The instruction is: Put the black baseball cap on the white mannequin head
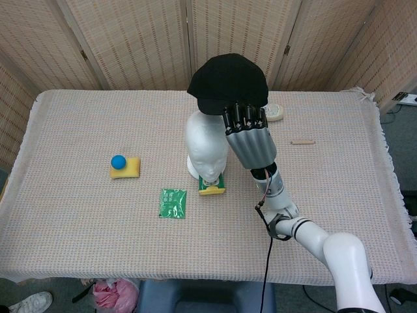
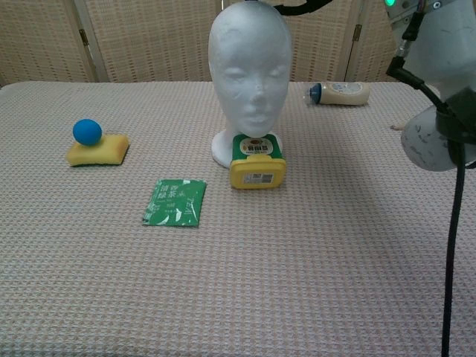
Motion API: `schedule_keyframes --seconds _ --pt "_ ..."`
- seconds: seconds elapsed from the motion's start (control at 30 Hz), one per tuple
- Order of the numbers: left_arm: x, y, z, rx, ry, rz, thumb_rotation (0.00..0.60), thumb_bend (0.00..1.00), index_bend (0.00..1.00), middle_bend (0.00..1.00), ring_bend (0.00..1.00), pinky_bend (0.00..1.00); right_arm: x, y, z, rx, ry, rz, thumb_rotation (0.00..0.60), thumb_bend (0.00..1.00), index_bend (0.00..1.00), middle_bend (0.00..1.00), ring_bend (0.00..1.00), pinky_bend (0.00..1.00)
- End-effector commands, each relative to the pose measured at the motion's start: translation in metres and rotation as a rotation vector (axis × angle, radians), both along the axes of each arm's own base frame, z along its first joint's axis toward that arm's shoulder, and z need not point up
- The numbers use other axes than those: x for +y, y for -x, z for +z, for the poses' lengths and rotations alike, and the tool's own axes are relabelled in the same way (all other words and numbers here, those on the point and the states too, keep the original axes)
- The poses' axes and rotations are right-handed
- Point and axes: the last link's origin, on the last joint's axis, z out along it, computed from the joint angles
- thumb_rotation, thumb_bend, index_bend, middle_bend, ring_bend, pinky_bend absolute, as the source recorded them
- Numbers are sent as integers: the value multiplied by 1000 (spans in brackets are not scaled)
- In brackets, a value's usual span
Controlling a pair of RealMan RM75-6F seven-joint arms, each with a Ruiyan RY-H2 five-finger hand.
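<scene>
Above the white mannequin head [image 1: 207, 145], the right robot hand [image 1: 249, 135] grips the black baseball cap [image 1: 228, 83], brim leftward.

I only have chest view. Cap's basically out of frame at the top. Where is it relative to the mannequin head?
Observer: In the head view the black baseball cap is up in the air, overlapping the back-right top of the white mannequin head; not seated yet.
Operator: Which hand has it?
Observer: The right hand, fingers gripping the cap's near edge. The left hand shows in neither view.
Operator: Anything behind the head I can't see?
Observer: A small yellow-tipped item showed right behind it earlier, but the cap now hides that spot; I cannot tell what it is.
</scene>
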Motion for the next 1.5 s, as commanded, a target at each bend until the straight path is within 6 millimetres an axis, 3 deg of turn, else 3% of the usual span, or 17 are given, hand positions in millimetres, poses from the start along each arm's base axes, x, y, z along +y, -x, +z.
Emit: schedule_keyframes --seconds 0.03,0.23,0.53,1.5 --pt "0 0 1 -2 -2 -2 600 225 0 0 0 124 -1 -13 -12 -20 -37 12 600 581 810 769 705 883" --pt "-4 0 3 -8 -3 -5 600 225 0 0 0 124 6 -18 -35 -16 -95 36 600 581 810 769 705 883" --pt "-7 0 2 6 0 -2 600 225 0 0 0 124 20 -9 -49 -32 -147 77 600 581 810 769 705 883" --pt "-4 2 -1 17 7 22 600 225 0 0 0 124 73 42 -85 83 -256 151 600 581 810 768 705 883"
